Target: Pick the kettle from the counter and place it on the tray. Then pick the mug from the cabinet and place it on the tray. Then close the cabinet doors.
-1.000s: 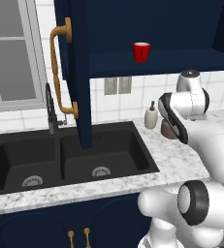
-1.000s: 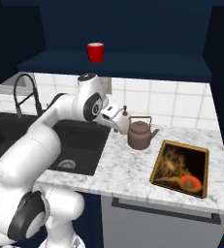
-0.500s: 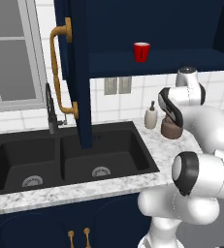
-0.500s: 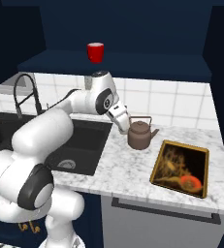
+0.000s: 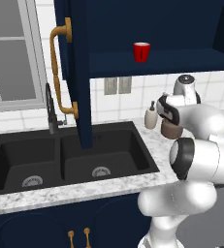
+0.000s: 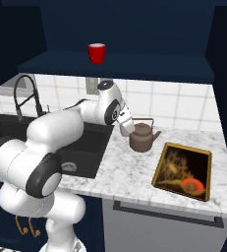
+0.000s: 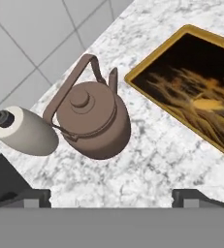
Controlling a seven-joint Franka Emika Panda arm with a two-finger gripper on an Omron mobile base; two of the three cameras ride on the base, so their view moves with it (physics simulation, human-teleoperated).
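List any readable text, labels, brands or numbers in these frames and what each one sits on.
None: no words, numbers or brand marks can be read on anything.
The tray has a golden-orange pattern on its dark floor, a picture, not lettering.
The kettle, the mug and the soap dispenser have plain surfaces.
The wall plate under the cabinet is blank.

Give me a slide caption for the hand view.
Open gripper above the kettle, soap dispenser and tray on either side.
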